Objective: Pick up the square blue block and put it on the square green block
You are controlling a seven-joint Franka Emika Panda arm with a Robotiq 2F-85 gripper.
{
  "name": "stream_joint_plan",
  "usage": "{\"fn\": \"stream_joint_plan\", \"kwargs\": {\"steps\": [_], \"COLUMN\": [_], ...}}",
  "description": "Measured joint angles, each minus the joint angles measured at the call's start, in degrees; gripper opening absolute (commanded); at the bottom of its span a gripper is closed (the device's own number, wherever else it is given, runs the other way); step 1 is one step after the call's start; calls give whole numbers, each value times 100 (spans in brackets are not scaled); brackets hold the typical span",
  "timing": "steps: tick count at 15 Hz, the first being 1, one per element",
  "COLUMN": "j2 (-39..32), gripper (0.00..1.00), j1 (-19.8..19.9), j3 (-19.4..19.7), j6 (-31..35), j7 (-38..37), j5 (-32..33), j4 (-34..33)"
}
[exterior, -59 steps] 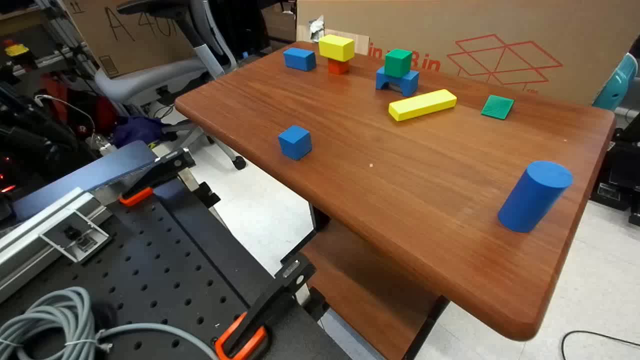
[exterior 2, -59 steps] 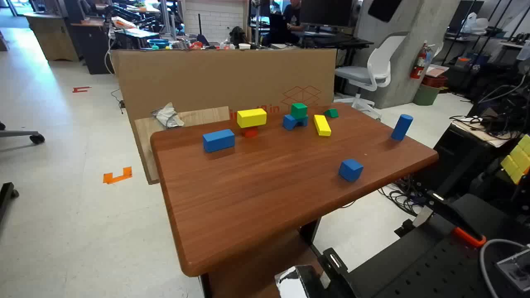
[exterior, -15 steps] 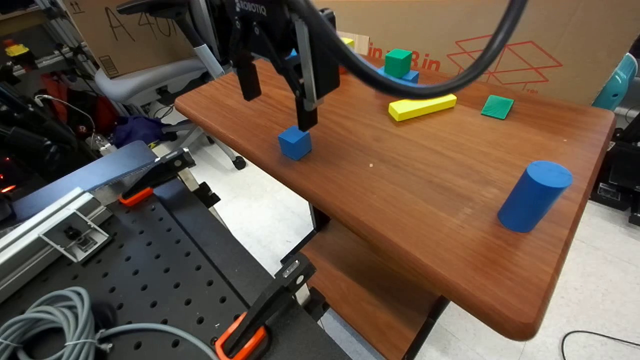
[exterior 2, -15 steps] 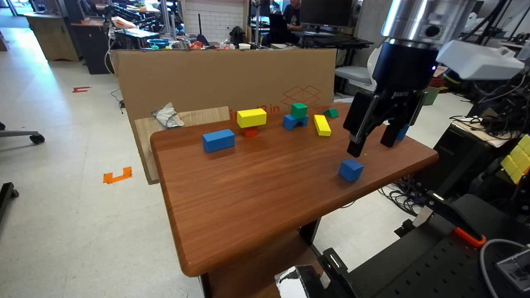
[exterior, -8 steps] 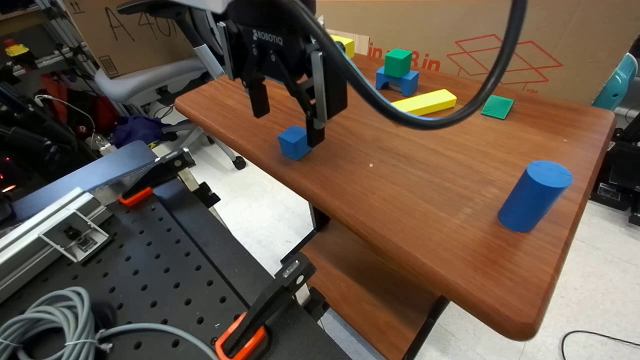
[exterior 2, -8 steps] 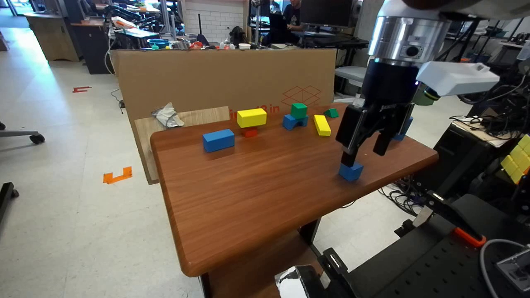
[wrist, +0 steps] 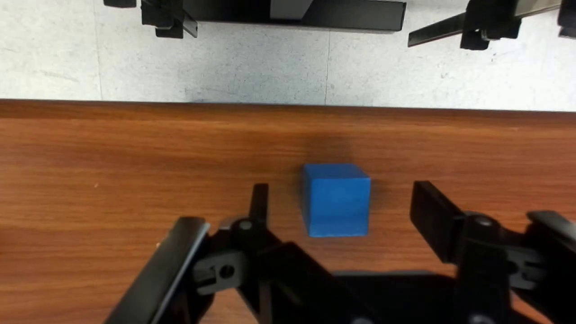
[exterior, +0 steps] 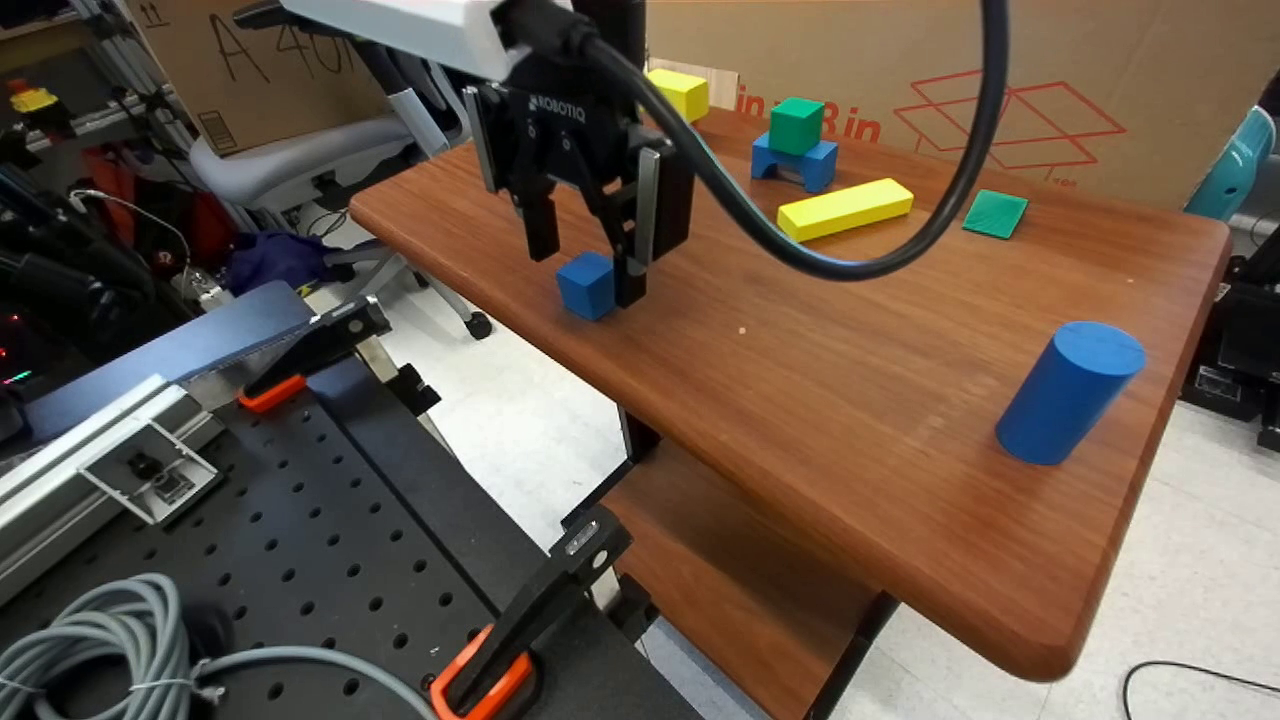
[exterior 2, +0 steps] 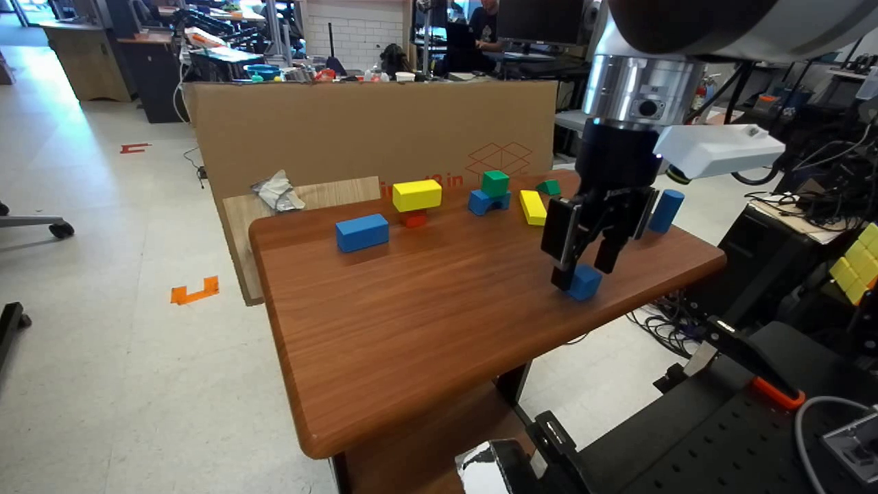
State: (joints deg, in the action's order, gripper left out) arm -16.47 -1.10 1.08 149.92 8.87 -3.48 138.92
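The square blue block [exterior: 584, 288] sits on the brown table near its edge, in both exterior views [exterior 2: 586, 283] and the wrist view [wrist: 338, 202]. My gripper [exterior: 588, 270] is open and low over it, pointing down. In the wrist view the gripper's fingers [wrist: 340, 200] stand apart on either side of the block, with gaps on both sides. In an exterior view one fingertip of the gripper [exterior 2: 584, 269] covers part of the block. The square green block [exterior: 797, 126] stands on a blue arch block [exterior: 795, 163], also in an exterior view [exterior 2: 494, 184].
A yellow bar [exterior: 845, 209] and a flat green block [exterior: 995, 214] lie near the arch. A blue cylinder [exterior: 1070, 392] stands by the table's end. A yellow block [exterior 2: 417, 195] rests on a red one [exterior 2: 413, 218], beside a blue rectangular block [exterior 2: 362, 233].
The gripper was out of view at first. It has come in above the table and moved down to the blue cube, fingers open. The blocks have not moved.
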Motion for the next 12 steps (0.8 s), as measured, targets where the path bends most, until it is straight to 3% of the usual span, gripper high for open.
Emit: {"fn": "stream_joint_plan", "kwargs": {"steps": [5, 12], "j2": [-65, 125], "gripper": [12, 8], "j1": [0, 20], "j3": [-16, 10], "j6": [0, -431], "j7": [-8, -689], "j5": [-4, -9], "j4": [-109, -552]}}
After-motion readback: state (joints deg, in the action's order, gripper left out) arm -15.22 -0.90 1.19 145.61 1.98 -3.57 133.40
